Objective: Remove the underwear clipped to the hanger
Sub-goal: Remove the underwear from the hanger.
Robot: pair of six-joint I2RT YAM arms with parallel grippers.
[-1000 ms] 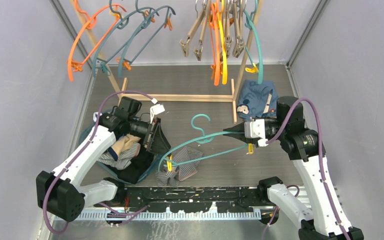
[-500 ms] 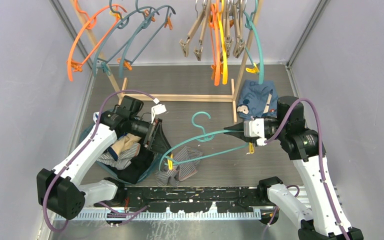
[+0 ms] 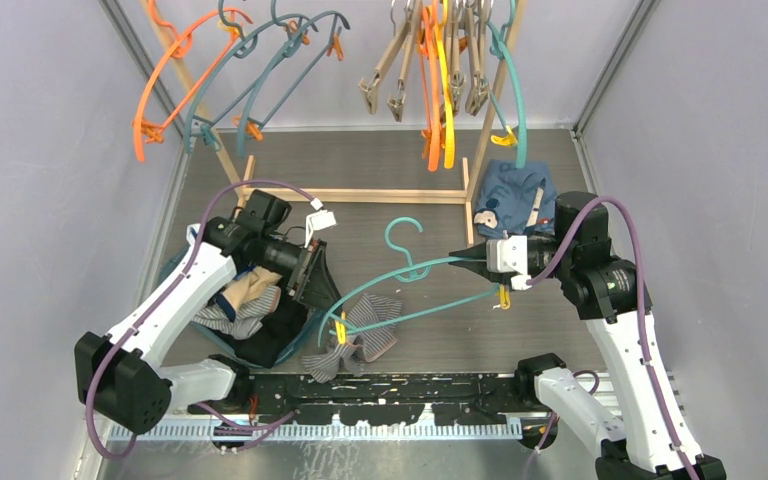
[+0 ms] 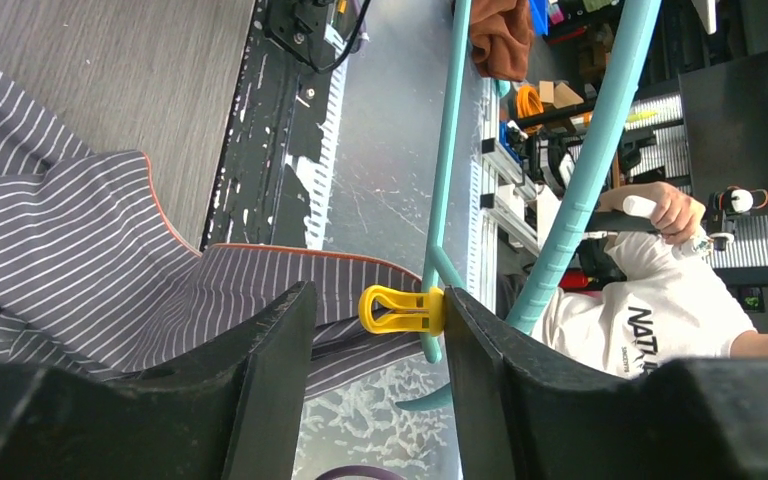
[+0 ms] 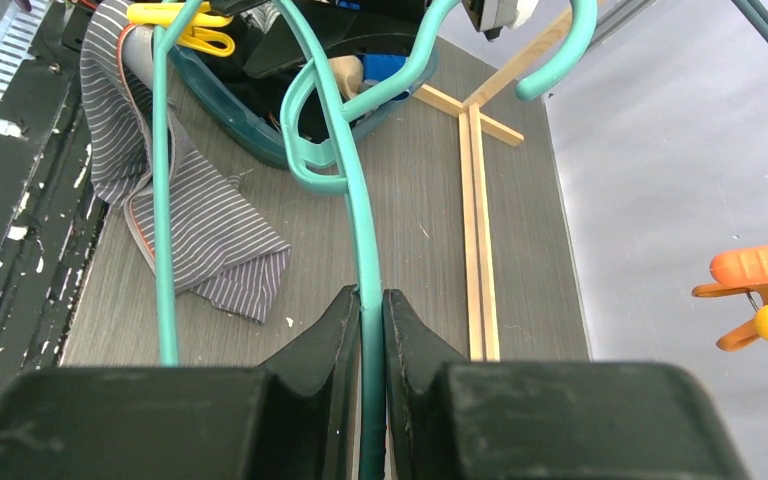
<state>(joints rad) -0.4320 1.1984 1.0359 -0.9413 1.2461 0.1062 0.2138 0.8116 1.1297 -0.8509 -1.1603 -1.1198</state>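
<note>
Grey wood-grain floor (image 3: 380, 160), pale lavender walls (image 3: 40, 120), wooden rack (image 3: 360, 195) at back.

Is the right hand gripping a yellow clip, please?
No, in the right wrist view the right hand is shut on the teal hanger, on its bare arm alone.

R end effector (image 3: 465, 262) pinches the teal hanger (image 3: 400, 285) by its upper arm, w/ pinstriped underwear (image 3: 362, 340) (hanging in the air, near front edge) held at the hanger's other end by a yellow clip (image 3: 339, 327), L end effector (image 3: 310, 282) just beside it, over a bin (image 3: 174, 272) of clothes.
</note>
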